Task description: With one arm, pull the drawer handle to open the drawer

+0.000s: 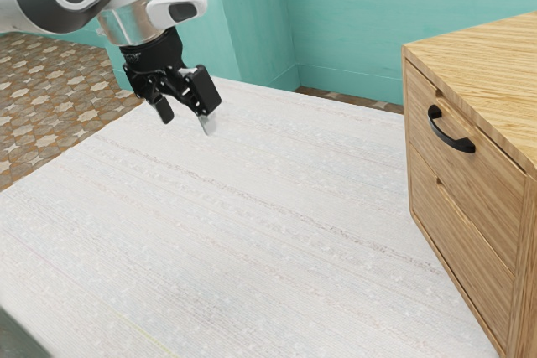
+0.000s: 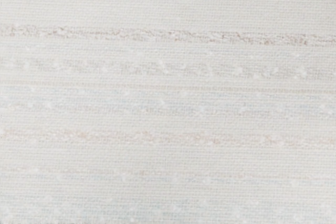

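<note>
One white table (image 1: 252,232) stood before teal walls (image 1: 352,14). At the exterior view's right, the wooden cabinet's (image 1: 495,64) top drawer (image 1: 470,175) sat flush, its black handle (image 1: 447,136) untouched; the gripper (image 1: 186,115) hung released, well apart.

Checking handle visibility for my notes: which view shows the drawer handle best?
The exterior view: the black drawer handle shows whole on the cabinet front. The wrist view gives table and a cabinet sliver.
</note>
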`<state>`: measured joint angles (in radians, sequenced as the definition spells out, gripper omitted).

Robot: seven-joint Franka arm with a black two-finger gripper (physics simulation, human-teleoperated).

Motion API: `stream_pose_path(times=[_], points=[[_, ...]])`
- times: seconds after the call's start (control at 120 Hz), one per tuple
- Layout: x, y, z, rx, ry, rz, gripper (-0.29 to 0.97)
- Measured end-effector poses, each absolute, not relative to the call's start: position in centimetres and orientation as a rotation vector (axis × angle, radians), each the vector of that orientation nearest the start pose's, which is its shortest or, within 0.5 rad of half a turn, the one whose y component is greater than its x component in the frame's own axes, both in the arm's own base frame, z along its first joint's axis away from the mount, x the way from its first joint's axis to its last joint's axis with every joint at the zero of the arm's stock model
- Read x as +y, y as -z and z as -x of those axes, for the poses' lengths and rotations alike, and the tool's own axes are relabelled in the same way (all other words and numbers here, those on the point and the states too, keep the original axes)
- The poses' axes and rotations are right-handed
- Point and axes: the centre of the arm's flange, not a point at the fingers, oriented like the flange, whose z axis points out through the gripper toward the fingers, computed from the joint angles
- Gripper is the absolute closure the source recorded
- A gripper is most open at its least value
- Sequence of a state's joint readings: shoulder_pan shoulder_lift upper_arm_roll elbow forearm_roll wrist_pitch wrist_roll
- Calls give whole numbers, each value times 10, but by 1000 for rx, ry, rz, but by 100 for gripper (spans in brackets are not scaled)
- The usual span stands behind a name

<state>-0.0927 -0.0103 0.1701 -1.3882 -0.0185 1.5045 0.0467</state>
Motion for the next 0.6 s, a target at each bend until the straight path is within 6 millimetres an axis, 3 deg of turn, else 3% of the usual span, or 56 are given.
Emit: stream_pose_path(times=[0.267,0.308,0.375,0.433,0.6], points=[[67,-712,-537,-113,207,3142,0],[70,-733,-532,-124,266,3134,0],[74,-786,-513,-149,400,3109,0],[78,-805,-503,-189,431,3101,0],[90,-791,-509,-421,335,3102,0]])
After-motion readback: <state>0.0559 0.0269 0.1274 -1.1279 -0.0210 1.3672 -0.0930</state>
